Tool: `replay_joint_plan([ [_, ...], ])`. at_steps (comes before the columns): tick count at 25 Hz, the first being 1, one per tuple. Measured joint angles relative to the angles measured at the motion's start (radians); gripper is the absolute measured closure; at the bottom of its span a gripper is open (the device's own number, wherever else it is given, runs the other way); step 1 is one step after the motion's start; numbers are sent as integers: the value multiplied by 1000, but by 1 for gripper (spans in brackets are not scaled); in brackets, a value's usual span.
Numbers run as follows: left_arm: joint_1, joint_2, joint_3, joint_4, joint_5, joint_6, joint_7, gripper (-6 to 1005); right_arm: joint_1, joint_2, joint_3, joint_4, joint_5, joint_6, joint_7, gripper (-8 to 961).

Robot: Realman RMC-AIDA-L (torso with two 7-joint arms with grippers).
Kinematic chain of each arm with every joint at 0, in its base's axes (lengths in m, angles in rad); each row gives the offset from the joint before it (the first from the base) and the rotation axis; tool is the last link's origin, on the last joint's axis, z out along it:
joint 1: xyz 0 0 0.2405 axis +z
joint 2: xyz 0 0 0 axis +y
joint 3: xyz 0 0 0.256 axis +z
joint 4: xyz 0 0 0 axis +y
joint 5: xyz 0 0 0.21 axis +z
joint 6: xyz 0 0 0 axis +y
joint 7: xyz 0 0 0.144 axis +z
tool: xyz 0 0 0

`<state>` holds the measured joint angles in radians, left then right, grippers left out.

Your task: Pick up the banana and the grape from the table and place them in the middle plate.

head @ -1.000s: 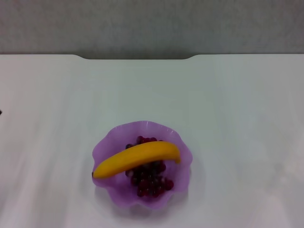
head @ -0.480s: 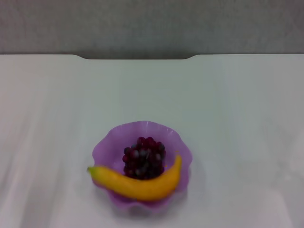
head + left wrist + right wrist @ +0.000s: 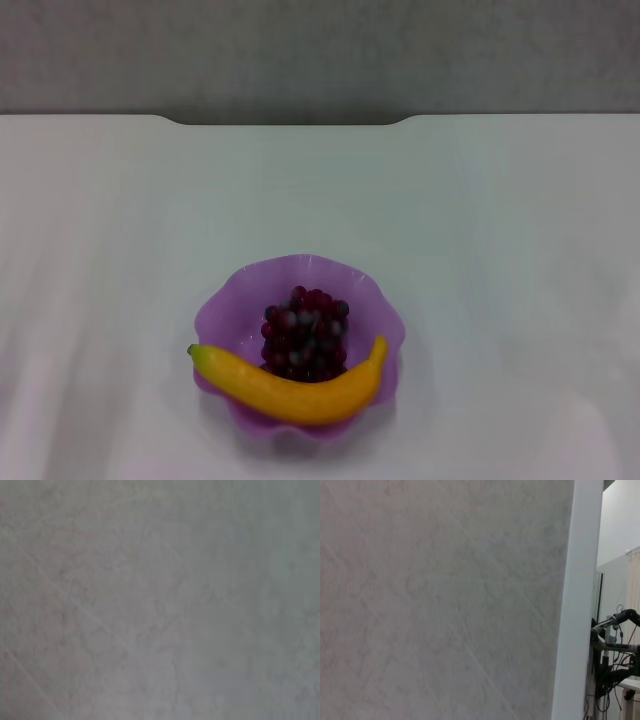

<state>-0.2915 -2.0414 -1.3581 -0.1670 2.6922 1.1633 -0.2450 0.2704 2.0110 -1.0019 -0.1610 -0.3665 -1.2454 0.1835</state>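
Observation:
The purple scalloped middle plate (image 3: 232,300) sits on the white table (image 3: 480,220) near the front centre in the head view. The dark red-purple grape bunch (image 3: 304,335) lies in the plate's middle. The yellow banana (image 3: 290,390) lies across the plate's near side, its green-tipped end over the left rim and its other end at the right rim. Neither gripper shows in any view. The left wrist view shows only the grey wall. The right wrist view shows the grey wall and its white edge (image 3: 570,605).
The table's far edge with a dark notch (image 3: 290,120) runs across the back, with a grey wall behind. Beyond the wall's edge in the right wrist view stands some dark equipment (image 3: 615,650).
One second ago the banana lay across the top of the grapes; now it lies along the plate's near side, curved the other way. The dark bit at the far left edge is gone.

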Motion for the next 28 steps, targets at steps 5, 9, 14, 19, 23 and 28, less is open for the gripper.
replay_joint_plan([
  [5,-3,-1,1,2,0,-15,43,678,7,0,2,9,0,0,0,953],
  [9,-12,-1,5,4,0,-16,44,839,10,0,21,11,0,0,0,953],
  [14,-14,-1,5,4,0,-16,44,912,12,0,25,11,0,-2,-5,953],
  [19,-14,0,3,4,0,-16,44,953,16,1,50,11,0,-8,-6,953],
  [23,-20,0,2,6,0,-18,44,967,22,3,78,23,0,-9,-6,953],
  [28,-35,0,-1,8,0,-62,44,965,27,3,92,35,0,-9,-7,953],
])
